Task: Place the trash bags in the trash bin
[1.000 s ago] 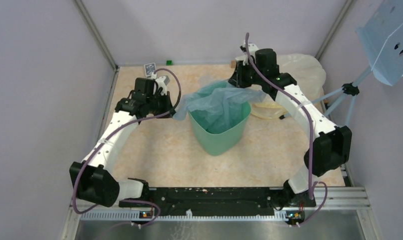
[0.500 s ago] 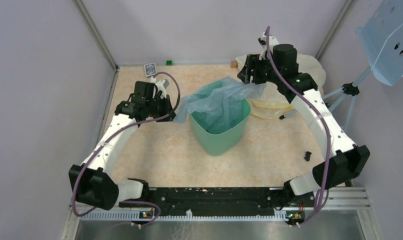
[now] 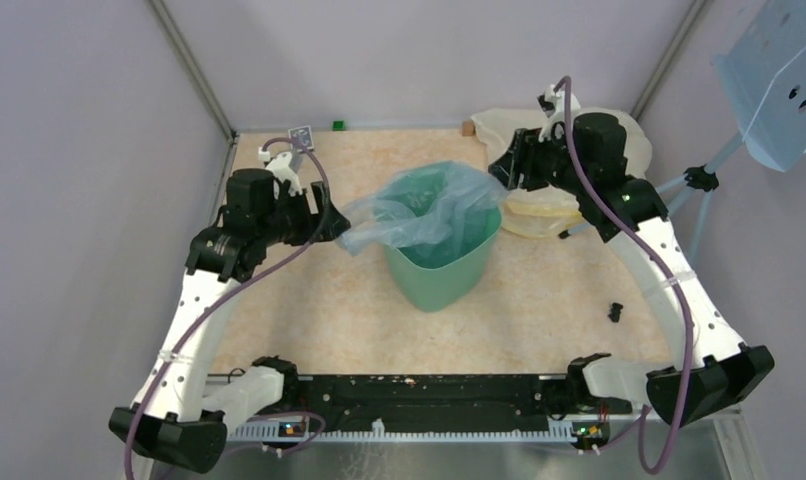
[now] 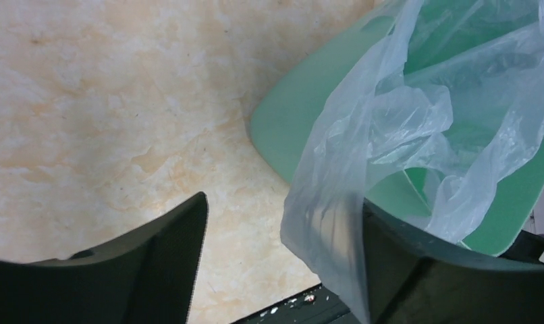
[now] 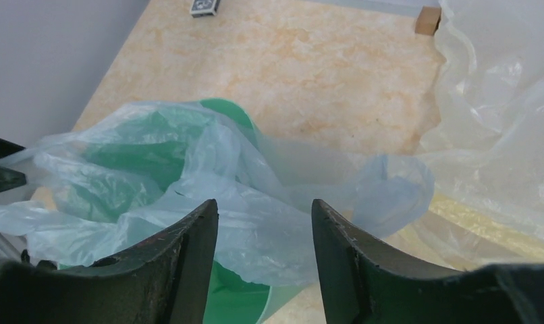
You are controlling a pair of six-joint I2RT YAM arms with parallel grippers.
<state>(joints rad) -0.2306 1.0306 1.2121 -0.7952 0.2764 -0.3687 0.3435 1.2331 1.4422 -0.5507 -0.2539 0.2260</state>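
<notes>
Trash bag (image 3: 419, 205) half inside trash bin (image 3: 437, 275), slack spilling over bin's left rim toward nearer left hand (image 3: 331, 215), spread, gripping nothing; right hand (image 3: 499, 168) off bin's far-right corner, likewise released.

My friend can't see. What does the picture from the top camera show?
A see-through blue bag sits crumpled in a mint-green bin, spilling over its left rim. The left gripper and right gripper flank it, both open.
</notes>
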